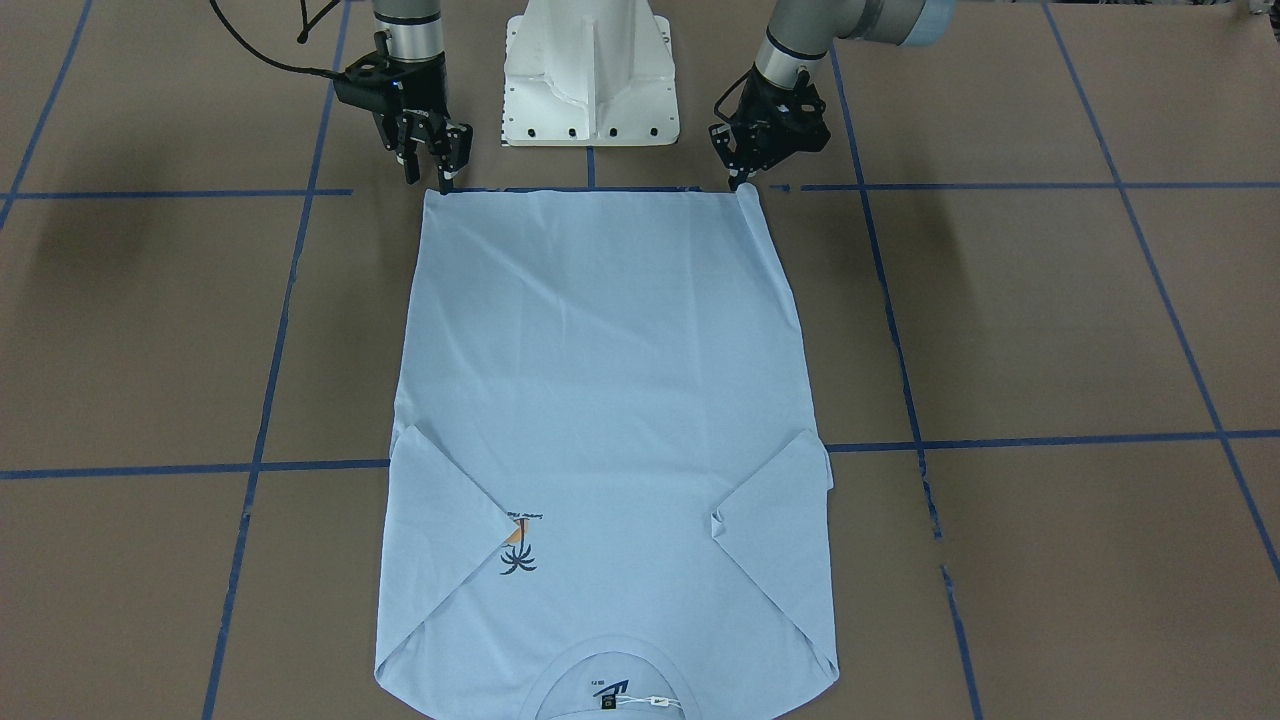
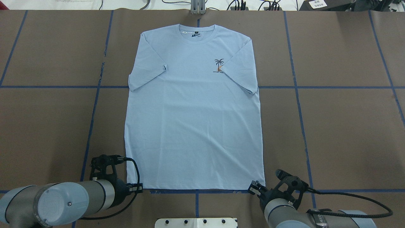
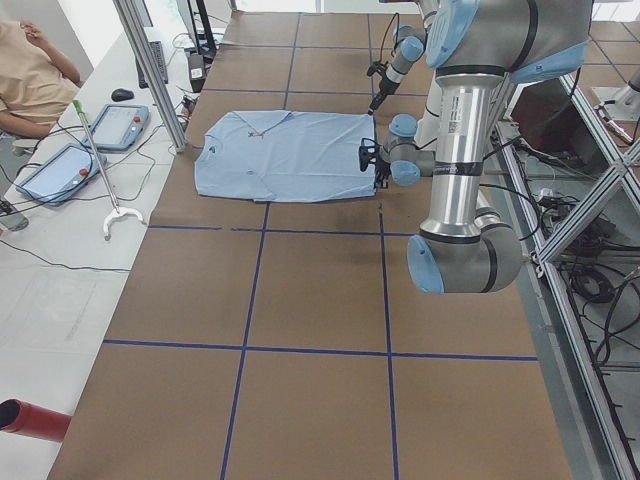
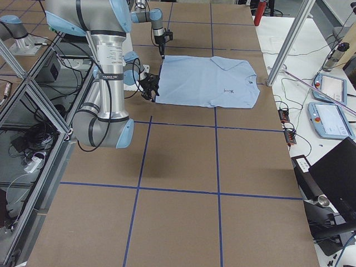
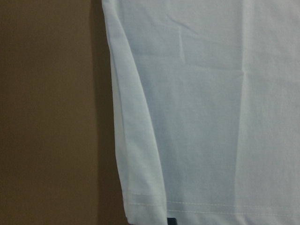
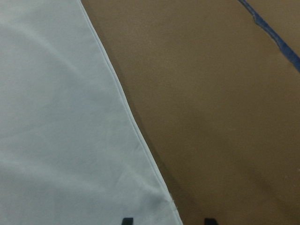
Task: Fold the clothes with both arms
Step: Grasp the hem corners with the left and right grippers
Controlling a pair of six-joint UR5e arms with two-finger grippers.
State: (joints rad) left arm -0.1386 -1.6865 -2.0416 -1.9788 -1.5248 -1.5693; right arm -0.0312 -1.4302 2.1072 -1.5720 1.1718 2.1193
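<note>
The pale light-blue T-shirt [image 1: 610, 380] lies flat and face up on the brown table, also in the overhead view [image 2: 193, 126]. Its collar points away from me and both sleeves are folded inward. My left gripper [image 1: 738, 182] is at the near hem corner on my left and shut on it; that corner curls up a little. The left wrist view shows the hem [image 5: 211, 117] with the closed fingertips [image 5: 171, 221] at the bottom edge. My right gripper [image 1: 430, 175] is open at the other hem corner. In the right wrist view its two fingertips [image 6: 126, 220] straddle that corner [image 6: 61, 140].
The white pedestal base [image 1: 590, 80] stands between the arms just behind the hem. Blue tape lines [image 2: 300, 86] grid the brown table. Cables and boxes [image 2: 240, 4] line the far edge. A seated person [image 3: 30, 70] and tablets [image 3: 120, 125] are beyond it.
</note>
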